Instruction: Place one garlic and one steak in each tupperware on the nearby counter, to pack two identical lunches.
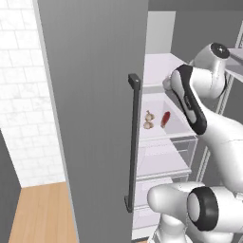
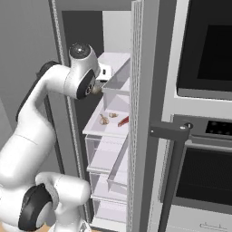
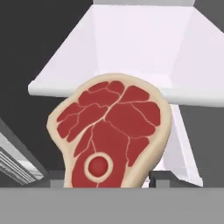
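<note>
Gripping steak (image 3: 111, 135), fingers (image 3: 158, 179) half-spread.

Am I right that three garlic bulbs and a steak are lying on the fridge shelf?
Not quite: there are two garlic bulbs, not three. The left base view shows them side by side on the fridge shelf, with the steak lying just beside them.

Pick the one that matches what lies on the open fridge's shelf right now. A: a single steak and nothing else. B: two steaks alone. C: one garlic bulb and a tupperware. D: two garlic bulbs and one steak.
D: the left base view shows two garlic bulbs on the shelf beside the darker steak; the other steak sits at the gripper, close before the hand camera.
</note>
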